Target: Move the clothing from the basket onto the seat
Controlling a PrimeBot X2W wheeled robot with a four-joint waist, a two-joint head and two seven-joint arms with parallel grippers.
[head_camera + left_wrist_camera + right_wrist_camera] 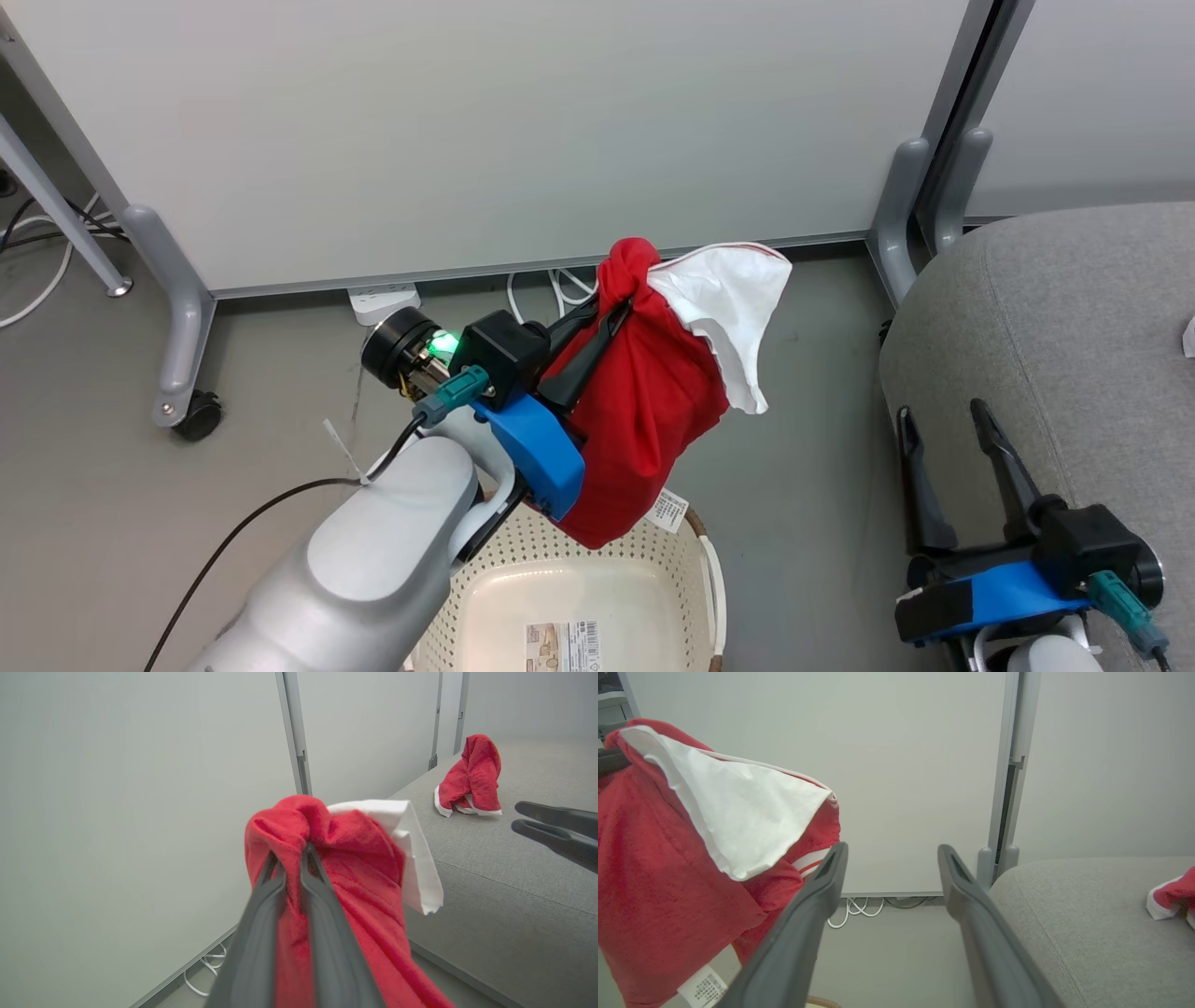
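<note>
The left tool [611, 303] is clamped narrowly on a bunched fold at the top of a red garment [644, 411], which hangs in the air above the far edge of the cream perforated basket [523, 546]. In the left wrist view, the two dark fingers [322, 914] of the left tool [289, 851] press close together with red cloth [364, 868] pinched between them. The cloth drapes down and to the side of the tool, and a white panel [733, 299] fans out toward the grey seat [1055, 308]. The garment's lower hem and small white label [667, 511] dangle just over the basket's brown rim [702, 539]. The inside of the basket that shows is bare plastic with a printed sticker [560, 646]. At lower right, the right tool [940, 408] stands wide apart and grips nothing, its fingers pointing up along the seat's front edge, well apart from the hanging garment. From its own wrist camera, the spread fingers of the right tool [892, 848] frame the floor [896, 952] and a pale partition panel [901, 765], with the garment [658, 858] at left and the seat [1087, 905] at right. A second garment [472, 774], red with white edging, sits in a heap on the seat [490, 858]. A power strip [383, 301] and white cables [551, 289] lie at the panel's foot.
</note>
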